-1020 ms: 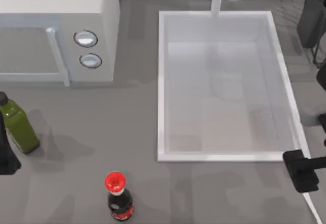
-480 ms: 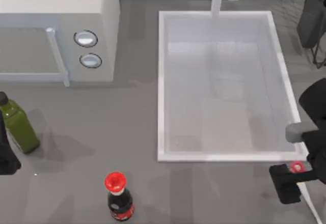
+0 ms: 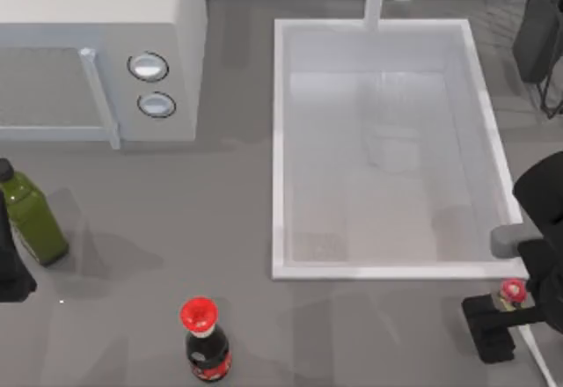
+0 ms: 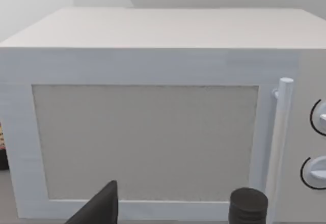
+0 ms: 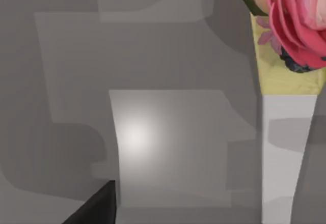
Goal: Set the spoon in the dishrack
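Observation:
The spoon (image 3: 511, 292) lies on the counter at the front right, just below the sink's corner, red head up and its white handle running toward the front right edge. My right gripper (image 3: 489, 329) hovers beside the spoon's head, slightly left and in front of it, and is open. In the right wrist view the spoon (image 5: 285, 81) shows close up with its pink-red head, yellowish neck and white handle, and one dark finger (image 5: 97, 208) stands well apart from it. The dishrack (image 3: 537, 26) is at the back right, dark panel and thin wires. My left gripper (image 3: 13, 273) is parked at the left edge.
A large white sink (image 3: 278, 141) fills the middle right. At the back left stands a white microwave (image 3: 97, 44), which also appears in the left wrist view (image 4: 153, 132). A green bottle (image 3: 31, 220) is at the left, and a red-capped dark bottle (image 3: 204, 339) at the front.
My right gripper has shifted left and toward the front, uncovering the spoon's red head. The right arm now reaches lower over the sink's corner. The left arm stayed still.

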